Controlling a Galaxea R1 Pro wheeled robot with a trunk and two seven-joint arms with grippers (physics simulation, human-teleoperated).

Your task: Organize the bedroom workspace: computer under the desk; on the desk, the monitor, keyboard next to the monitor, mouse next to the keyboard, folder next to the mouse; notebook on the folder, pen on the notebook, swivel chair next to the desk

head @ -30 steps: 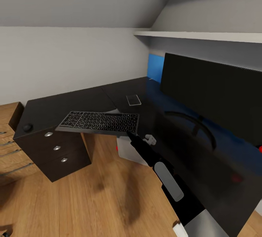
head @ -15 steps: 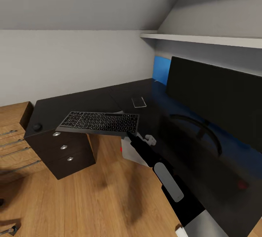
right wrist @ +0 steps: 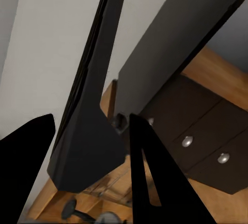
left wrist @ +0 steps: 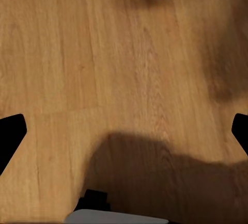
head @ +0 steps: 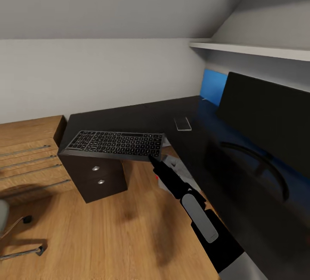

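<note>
Head view: the right gripper (head: 154, 158) is clamped on the near right corner of the keyboard (head: 114, 144), held level above the floor off the desk's (head: 129, 118) inner edge. The monitor (head: 267, 121) stands on the desk; keyboard placement remains.

Left wrist view: the left gripper's (left wrist: 124, 131) fingertips are spread wide over bare floor.

Right wrist view: the keyboard appears edge-on between the fingers (right wrist: 147, 172).

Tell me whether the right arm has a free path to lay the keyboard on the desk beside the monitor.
Probably yes. The right gripper holds the keyboard level, near the desk edge, and the black top before the monitor looks bare except for a small flat item.
</note>
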